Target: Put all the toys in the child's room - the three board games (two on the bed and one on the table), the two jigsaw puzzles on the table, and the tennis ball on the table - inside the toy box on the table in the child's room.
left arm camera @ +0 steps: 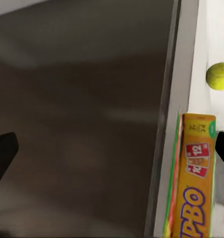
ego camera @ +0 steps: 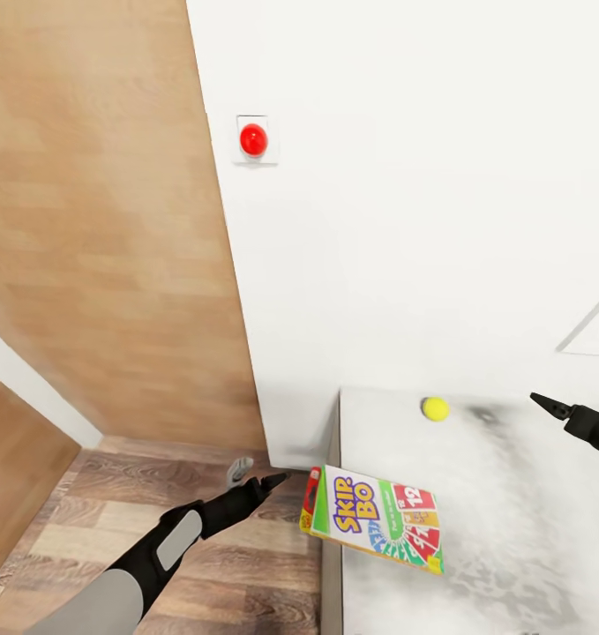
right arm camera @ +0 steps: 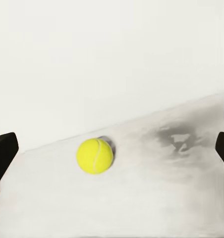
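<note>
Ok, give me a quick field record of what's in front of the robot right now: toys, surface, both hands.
surface: white table
tennis ball: on the table, near the wall, nothing touching it
board game: Skip-Bo box at the table's left edge, corner overhanging
left hand: open, empty, beside the box, off the table edge
right hand: open, empty, above the table, facing the ball
wall: red button

Corner of a room: white wall, wood-panelled wall, plank floor and a pale bench.

A plain white wall [ego camera: 405, 194] takes up the upper right of the frame and carries a small white plate with a red button [ego camera: 253, 139] near the top centre. At the left stands a light wood-grain wall [ego camera: 96, 220], with a white strip [ego camera: 34, 388] running diagonally across its lower part. The floor [ego camera: 123, 494] at lower left is grey-brown wooden planks. At lower right a mottled white-grey bench [ego camera: 511, 529] meets the white wall, lit evenly and softly.
</note>
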Motion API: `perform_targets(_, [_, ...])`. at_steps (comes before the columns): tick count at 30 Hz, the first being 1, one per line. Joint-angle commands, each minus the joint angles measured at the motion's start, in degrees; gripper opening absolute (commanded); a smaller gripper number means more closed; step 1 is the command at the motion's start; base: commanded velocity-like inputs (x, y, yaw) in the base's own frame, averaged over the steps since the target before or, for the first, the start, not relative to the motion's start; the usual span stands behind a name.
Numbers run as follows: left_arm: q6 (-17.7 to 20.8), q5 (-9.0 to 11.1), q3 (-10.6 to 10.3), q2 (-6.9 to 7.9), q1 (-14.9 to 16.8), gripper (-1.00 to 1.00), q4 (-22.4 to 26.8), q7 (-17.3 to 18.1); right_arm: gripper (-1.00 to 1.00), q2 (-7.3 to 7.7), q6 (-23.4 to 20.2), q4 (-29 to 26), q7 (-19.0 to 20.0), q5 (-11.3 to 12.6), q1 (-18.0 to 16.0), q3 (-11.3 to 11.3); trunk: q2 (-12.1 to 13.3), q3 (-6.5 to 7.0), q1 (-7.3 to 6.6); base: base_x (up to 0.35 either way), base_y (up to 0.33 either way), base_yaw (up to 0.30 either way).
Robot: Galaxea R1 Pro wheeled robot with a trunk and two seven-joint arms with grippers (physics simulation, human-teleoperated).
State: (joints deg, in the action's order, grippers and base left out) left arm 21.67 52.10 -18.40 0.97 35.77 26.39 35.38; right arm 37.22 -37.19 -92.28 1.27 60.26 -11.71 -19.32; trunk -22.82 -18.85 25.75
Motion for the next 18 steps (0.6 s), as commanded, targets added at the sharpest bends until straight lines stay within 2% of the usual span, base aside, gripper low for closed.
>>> perform_targets(1, [0.39, 0.58, -0.26, -0.13, 0.08, 1.00, 0.05, 0.38, 1.00, -0.01, -0.34, -0.01, 0.13, -0.02, -0.07, -0.05, -0.10, -0.10, 0.03, 0.000, 0.000, -0.136])
perform_targets(8, [0.39, 0.59, -0.48, -0.92, 0.48, 1.00, 0.06, 1.57, 1.00, -0.08, -0.34, -0.01, 0.13, -0.01, -0.07, 0.06, -0.10, -0.10, 0.03, 0.000, 0.000, -0.073])
perform_targets(18, [0.33, 0.63, -0.96, -1.92, 0.82, 1.00, 0.08, 2.14, 1.00, -0.12, -0.34, -0.01, 0.13, -0.05, -0.07, 0.21, -0.10, -0.10, 0.03, 0.000, 0.000, -0.020])
